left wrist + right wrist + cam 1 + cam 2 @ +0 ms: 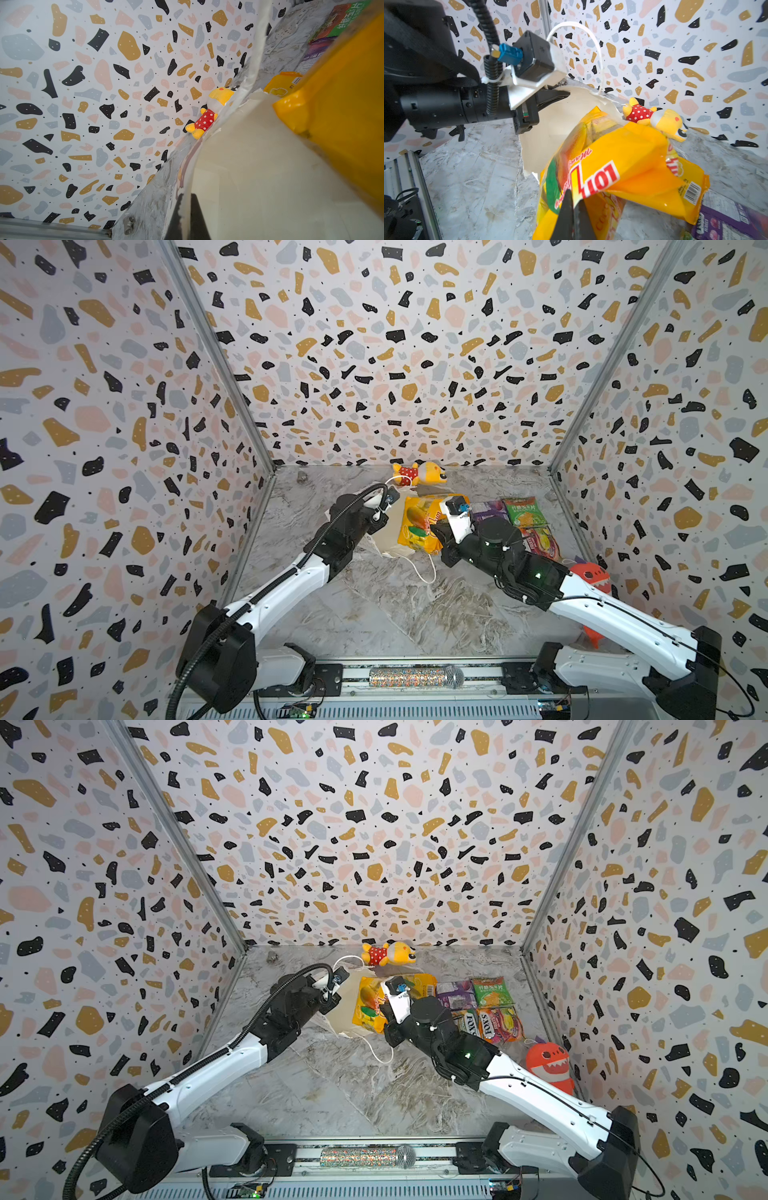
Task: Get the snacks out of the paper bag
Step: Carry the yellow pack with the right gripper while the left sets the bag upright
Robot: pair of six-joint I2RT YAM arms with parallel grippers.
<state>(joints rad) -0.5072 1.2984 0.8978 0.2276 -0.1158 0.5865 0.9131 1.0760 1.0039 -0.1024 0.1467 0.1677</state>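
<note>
The white paper bag lies open on its side, its pale inside showing. My left gripper is shut on the bag's torn rim. My right gripper is shut on an orange-yellow snack packet and holds it up at the bag's mouth. A second orange-yellow packet lies under it. Right of these lie a purple packet, a green packet and two FOX'S packets.
A yellow plush toy in a red dotted dress lies by the back wall. A red dinosaur toy stands at the right wall. A glittery microphone lies on the front rail. The bag's cord handle trails forward.
</note>
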